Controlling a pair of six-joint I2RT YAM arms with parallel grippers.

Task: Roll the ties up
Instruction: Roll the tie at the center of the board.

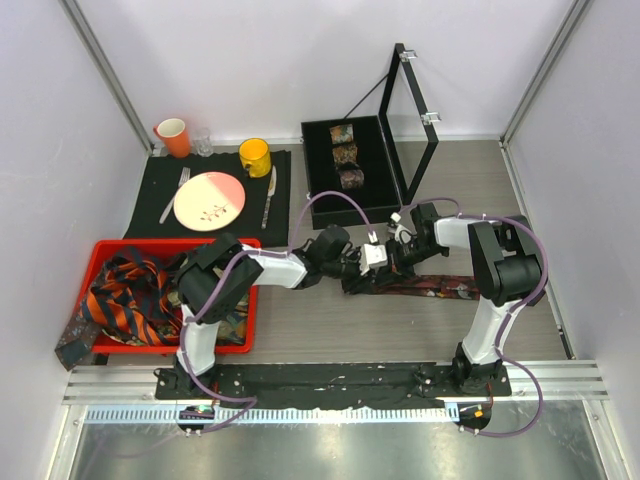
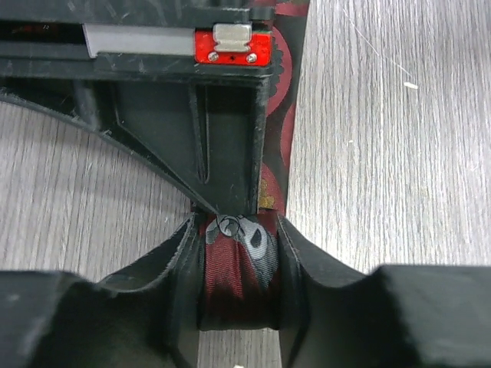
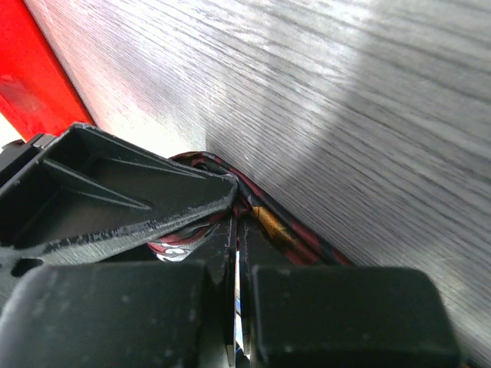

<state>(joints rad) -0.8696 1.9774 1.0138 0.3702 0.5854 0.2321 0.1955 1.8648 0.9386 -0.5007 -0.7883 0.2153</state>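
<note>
- Tie [image 1: 440, 287], dark red and patterned, lies across the middle of the table [image 1: 400, 330], its left end bunched between the grippers.
- Left gripper [image 2: 239, 264] is clamped on that bunched end, fingers pressing both sides.
- Right gripper [image 3: 236, 218], jaws together, pinches the same tie.
- Off to the left, a red bin [image 1: 140, 244] holds striped ties [image 1: 125, 300].
- At the far side, a black box [image 1: 318, 160] holds three rolled ties [image 1: 345, 155].

Top camera hangs high behind the arm bases [image 1: 470, 368], looking down over the whole tabletop [image 1: 400, 330]. Left wrist view points down at a slant, in tight past the left pincer [image 2: 239, 264] onto the dark red tie [image 2: 278, 130]. Right wrist view sits low, skimming the wood obliquely. All three share that tie.
</note>
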